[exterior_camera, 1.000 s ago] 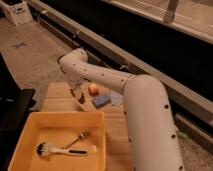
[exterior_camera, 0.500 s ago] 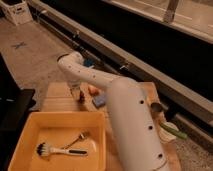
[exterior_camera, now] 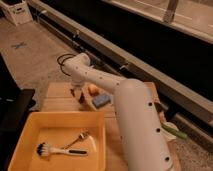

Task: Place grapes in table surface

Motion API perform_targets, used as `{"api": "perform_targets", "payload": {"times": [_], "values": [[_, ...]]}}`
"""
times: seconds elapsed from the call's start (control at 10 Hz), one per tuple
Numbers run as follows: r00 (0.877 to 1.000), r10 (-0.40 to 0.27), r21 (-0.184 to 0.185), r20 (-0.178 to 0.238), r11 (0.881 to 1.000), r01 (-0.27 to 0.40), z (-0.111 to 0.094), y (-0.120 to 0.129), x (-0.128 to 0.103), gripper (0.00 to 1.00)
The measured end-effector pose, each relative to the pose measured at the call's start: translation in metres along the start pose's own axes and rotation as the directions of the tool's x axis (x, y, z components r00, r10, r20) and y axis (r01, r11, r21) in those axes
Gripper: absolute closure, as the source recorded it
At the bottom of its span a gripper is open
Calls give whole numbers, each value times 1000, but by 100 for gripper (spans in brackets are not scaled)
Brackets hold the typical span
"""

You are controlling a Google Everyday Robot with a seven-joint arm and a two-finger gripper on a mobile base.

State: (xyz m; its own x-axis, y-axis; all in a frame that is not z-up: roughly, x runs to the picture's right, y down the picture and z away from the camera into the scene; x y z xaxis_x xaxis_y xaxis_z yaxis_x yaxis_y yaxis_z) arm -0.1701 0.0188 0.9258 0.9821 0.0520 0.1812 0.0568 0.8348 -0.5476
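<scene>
Gripper (exterior_camera: 77,93) low over far-left part of planked light-wood table surface (exterior_camera: 55,99), opening and grip cannot be told, small dark knobbly grapes (exterior_camera: 81,98) at its tip, orange cube (exterior_camera: 93,89) just beside, blue rectangular block (exterior_camera: 101,100) near, smooth yellow plastic tray (exterior_camera: 60,118) nearer the camera.

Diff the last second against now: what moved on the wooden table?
The white robot arm's thick lower link swung left in view, then slightly back. The gripper stayed low over the wooden tabletop, beside the orange cube. No grasp or release visible. Cube, block, yellow plastic tray unmoved.
</scene>
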Motion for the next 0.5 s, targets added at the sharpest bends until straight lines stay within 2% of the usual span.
{"api": "perform_targets", "payload": {"times": [0.2,0.5], "values": [[1000,19,5,-1,1000,-19,0,-2,3,35],[996,88,7,-30,996,-87,20,-5,18,35]]}}
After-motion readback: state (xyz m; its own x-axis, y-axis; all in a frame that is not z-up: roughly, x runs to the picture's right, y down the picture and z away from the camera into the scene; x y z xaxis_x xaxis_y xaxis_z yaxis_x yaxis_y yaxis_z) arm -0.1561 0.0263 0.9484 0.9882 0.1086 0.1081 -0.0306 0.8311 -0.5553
